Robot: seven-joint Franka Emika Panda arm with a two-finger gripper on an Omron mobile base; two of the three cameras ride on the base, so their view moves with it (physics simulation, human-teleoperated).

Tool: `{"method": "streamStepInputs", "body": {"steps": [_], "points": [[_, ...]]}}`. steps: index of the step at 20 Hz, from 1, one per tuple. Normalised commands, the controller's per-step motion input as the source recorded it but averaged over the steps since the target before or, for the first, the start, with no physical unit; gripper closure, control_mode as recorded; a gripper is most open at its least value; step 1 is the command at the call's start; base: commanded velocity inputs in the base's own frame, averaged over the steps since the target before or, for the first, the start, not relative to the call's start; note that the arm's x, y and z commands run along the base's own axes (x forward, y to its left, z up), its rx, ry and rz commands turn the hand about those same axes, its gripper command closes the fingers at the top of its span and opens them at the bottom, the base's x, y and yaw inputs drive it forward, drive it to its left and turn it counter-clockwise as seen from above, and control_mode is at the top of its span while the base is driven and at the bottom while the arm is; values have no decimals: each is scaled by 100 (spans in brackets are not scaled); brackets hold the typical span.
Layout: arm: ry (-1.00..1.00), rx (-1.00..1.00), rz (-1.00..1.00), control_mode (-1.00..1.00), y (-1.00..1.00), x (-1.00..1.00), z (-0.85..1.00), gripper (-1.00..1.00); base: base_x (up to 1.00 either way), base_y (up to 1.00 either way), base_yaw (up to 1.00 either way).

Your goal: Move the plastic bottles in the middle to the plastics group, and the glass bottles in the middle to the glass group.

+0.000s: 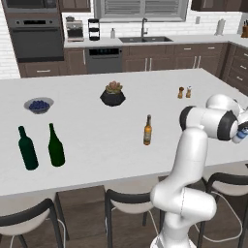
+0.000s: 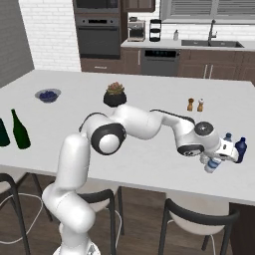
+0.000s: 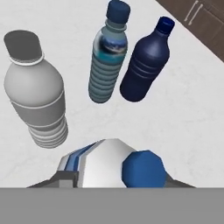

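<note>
My gripper [image 3: 116, 177] is shut on a small water bottle [image 3: 109, 164] with a blue-striped label and a blue cap, held tilted just above the counter near its right end [image 2: 213, 164]. Past it stands the plastics group: a blue-tinted bottle [image 3: 107, 61] and a dark blue bottle [image 3: 144, 65], also seen in the right base view [image 2: 241, 149]. A plain greyish plastic bottle [image 3: 37, 100] stands upright beside them. The amber glass bottle [image 1: 147, 131] stands mid-counter. The glass group, two tall dark green bottles [image 1: 27, 148] [image 1: 56, 145], is at the far left.
A dark pot with a plant [image 1: 113, 94], a bowl of blueberries [image 1: 38, 105] and two small shakers [image 1: 184, 92] sit farther back on the white island counter [image 1: 97, 164]. Stools [image 1: 131, 201] line its near edge. The counter's right edge runs close behind the dark blue bottle.
</note>
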Motion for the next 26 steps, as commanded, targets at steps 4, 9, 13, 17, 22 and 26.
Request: {"method": "streamStepInputs", "body": {"steps": [4, 9, 13, 17, 22, 26], "points": [[0, -15, 0, -100, 11, 15, -35, 100, 0, 0, 0], [0, -8, 0, -100, 13, 20, -32, 100, 0, 0, 0], [0, -2, 3, -100, 1, 24, -32, 100, 0, 0, 0], [1, 0, 6, -100, 0, 26, -30, 100, 0, 0, 0], [4, -1, 6, -100, 1, 12, -39, 100, 0, 0, 0], [3, -3, 7, -100, 7, 0, -50, 100, 0, 0, 0]]}}
